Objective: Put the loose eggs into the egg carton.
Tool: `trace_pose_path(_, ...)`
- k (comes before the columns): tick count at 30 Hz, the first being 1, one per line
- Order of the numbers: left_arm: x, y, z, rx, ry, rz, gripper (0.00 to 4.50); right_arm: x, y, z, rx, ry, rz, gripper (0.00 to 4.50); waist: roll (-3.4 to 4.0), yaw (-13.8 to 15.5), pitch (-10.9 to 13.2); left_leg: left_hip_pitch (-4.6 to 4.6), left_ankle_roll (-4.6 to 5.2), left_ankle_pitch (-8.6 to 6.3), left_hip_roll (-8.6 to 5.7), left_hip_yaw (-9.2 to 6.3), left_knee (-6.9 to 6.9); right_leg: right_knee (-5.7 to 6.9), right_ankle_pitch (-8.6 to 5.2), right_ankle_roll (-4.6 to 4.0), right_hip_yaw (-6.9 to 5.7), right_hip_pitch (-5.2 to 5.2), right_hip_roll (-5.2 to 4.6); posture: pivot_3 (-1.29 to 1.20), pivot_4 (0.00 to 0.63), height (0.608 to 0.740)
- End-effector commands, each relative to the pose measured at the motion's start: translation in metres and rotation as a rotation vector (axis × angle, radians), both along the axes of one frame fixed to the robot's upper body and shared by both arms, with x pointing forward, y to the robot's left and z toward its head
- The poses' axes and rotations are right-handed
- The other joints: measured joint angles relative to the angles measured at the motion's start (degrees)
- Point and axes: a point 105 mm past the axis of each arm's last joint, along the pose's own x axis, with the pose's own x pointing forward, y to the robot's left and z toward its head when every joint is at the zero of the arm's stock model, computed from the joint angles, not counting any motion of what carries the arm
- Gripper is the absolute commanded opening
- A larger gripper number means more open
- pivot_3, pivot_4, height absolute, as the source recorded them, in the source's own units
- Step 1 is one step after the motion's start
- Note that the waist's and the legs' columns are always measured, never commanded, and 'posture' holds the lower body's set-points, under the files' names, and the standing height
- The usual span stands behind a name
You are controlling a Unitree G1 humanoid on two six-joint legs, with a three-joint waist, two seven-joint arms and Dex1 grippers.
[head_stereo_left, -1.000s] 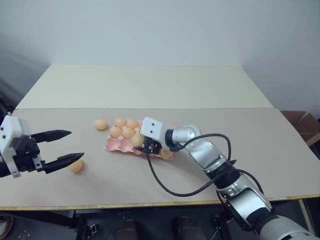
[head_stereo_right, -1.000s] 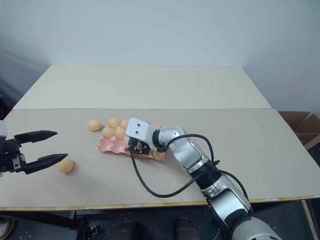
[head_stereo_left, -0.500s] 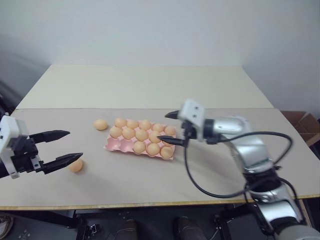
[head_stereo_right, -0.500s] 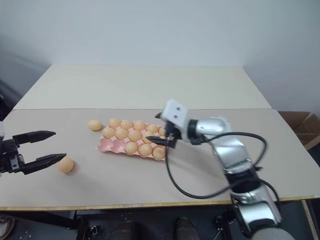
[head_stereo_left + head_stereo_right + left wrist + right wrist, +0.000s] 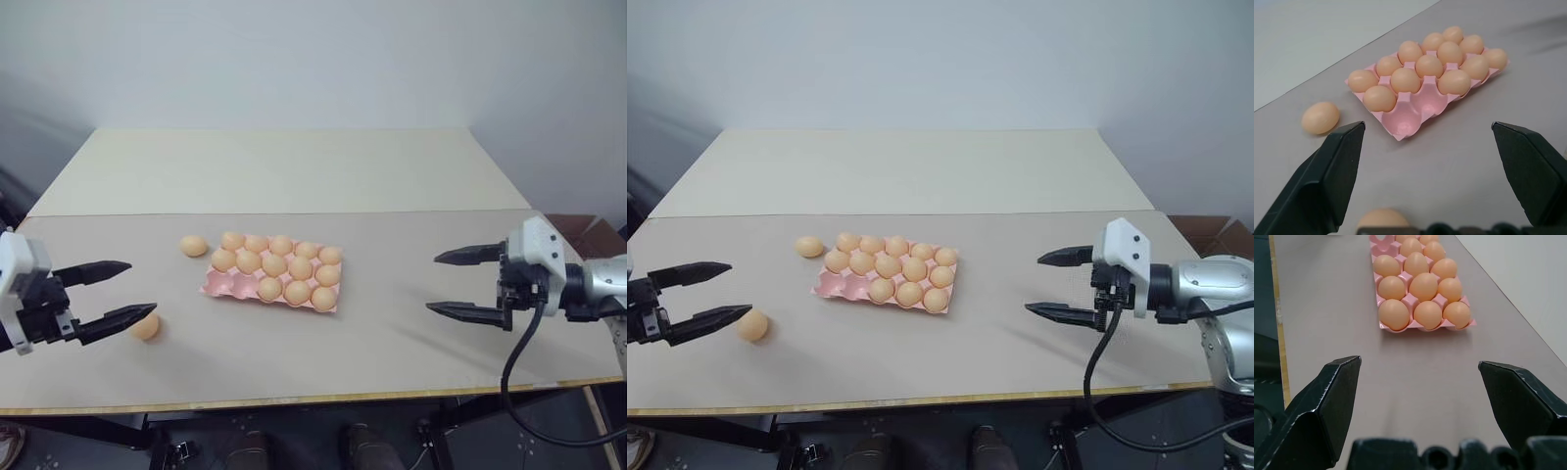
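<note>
head views: the left gripper (image 5: pixel 127 292) hangs over the table (image 5: pixel 392 333) with its fingers spread wide and nothing between them. one loose egg (image 5: pixel 145 326) lies on the table below its lower finger. a second egg (image 5: pixel 194 245) sits farther ahead of that gripper, just beside the carton's near corner. the carton (image 5: pixel 223 285) lies between the two grippers, nearer the left one, with thirteen eggs in its cups and two cups bare at the end toward the left gripper. the right gripper (image 5: pixel 449 284) is well apart from the carton on the other side, fingers wide apart, empty, tips aimed toward it.

left wrist view: the black fingers (image 5: pixel 1327 171) stand wide open with bare table between them. the carton (image 5: pixel 1410 115) lies ahead, its two free cups closest. one egg (image 5: pixel 1320 117) rests beside the carton, ahead of one finger; another (image 5: pixel 1382 217) lies under the gripper.

right wrist view: the fingers (image 5: pixel 1327 396) are wide open and hold nothing. the carton (image 5: pixel 1400 328) lies straight ahead, its full end nearest.
</note>
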Motion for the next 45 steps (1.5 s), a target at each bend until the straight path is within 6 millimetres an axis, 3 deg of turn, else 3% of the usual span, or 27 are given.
trace_pose_path(1, -0.002, 0.002, 0.010, 0.022, -0.040, 0.017, 4.50, -0.003, 0.001, 0.013, 0.014, -0.063, 0.014, 4.45, 0.00, 0.1, 0.0, -0.02, 0.00, 0.00, 0.00, 0.00, 0.00, -0.01, 0.00, 0.00, 0.00, 0.00, -0.01, 0.00, 0.150, 0.740)
trace_pose_path(4, 0.000, 0.009, 0.004, 0.045, -0.024, 0.115, 4.50, -0.003, 0.003, 0.014, 0.020, -0.065, 0.020, 4.45, 0.00, 0.2, 0.0, -0.05, -0.02, -0.01, -0.02, 0.00, 0.00, -0.05, 0.00, 0.00, 0.00, 0.00, -0.03, 0.00, 0.150, 0.740)
trace_pose_path(8, 0.004, 0.026, -0.017, 0.093, 0.049, 0.295, 4.50, -0.004, 0.003, 0.016, 0.022, -0.067, 0.030, 4.45, 0.00, 0.2, 0.0, -0.04, -0.02, -0.01, -0.02, 0.01, 0.00, -0.06, 0.00, 0.01, 0.03, 0.00, -0.03, 0.00, 0.150, 0.740)
trace_pose_path(22, 0.031, 0.024, -0.092, 0.039, 0.295, 0.528, 4.50, -0.013, 0.009, 0.026, 0.036, -0.091, 0.065, 4.45, -0.02, 1.0, 0.0, -0.04, -0.02, -0.01, -0.04, 0.00, 0.00, -0.05, 0.00, 0.01, 0.03, 0.03, -0.02, 0.00, 0.150, 0.740)
trace_pose_path(26, 0.037, 0.024, -0.103, 0.055, 0.338, 0.556, 3.64, -0.014, 0.009, 0.028, 0.039, -0.102, 0.055, 4.50, -0.05, 1.0, 0.0, -0.04, -0.02, -0.01, -0.03, 0.00, 0.00, -0.04, 0.01, 0.01, 0.04, 0.02, 0.00, 0.00, 0.150, 0.740)
trace_pose_path(30, 0.041, 0.022, -0.099, 0.054, 0.308, 0.542, 2.34, -0.015, 0.008, 0.029, 0.042, -0.107, 0.045, 4.50, -0.05, 1.1, 0.0, -0.03, -0.02, -0.01, -0.04, 0.01, 0.00, -0.03, 0.01, 0.01, 0.06, 0.03, -0.01, 0.00, 0.150, 0.740)
trace_pose_path(32, 0.043, 0.022, -0.089, 0.068, 0.264, 0.516, 1.95, -0.016, 0.008, 0.029, 0.045, -0.107, 0.039, 4.50, -0.05, 1.2, 0.0, -0.03, -0.02, -0.01, -0.04, 0.01, 0.00, -0.03, 0.01, 0.01, 0.05, 0.03, -0.02, 0.00, 0.150, 0.740)
trace_pose_path(37, 0.051, 0.008, -0.056, 0.080, 0.139, 0.417, 1.95, -0.016, 0.008, 0.028, 0.050, -0.108, 0.031, 4.50, -0.05, 1.5, 0.0, -0.03, -0.02, -0.01, -0.04, 0.01, 0.00, -0.03, 0.01, 0.01, 0.05, 0.03, -0.02, 0.00, 0.150, 0.740)
trace_pose_path(40, 0.062, -0.025, -0.029, 0.053, 0.048, 0.268, 1.95, -0.015, 0.009, 0.028, 0.055, -0.113, 0.030, 4.50, -0.06, 1.8, 0.0, -0.05, -0.02, -0.01, -0.05, 0.00, 0.01, -0.04, 0.01, 0.01, 0.04, 0.04, -0.02, 0.00, 0.150, 0.740)
trace_pose_path(45, 0.082, -0.067, -0.022, 0.030, 0.008, 0.078, 1.95, -0.015, 0.011, 0.027, 0.058, -0.118, 0.025, 4.50, -0.07, 2.0, -0.1, -0.05, -0.01, -0.01, -0.13, 0.01, 0.02, -0.07, 0.10, 0.16, 0.09, 0.11, -0.04, 0.00, 0.150, 0.740)
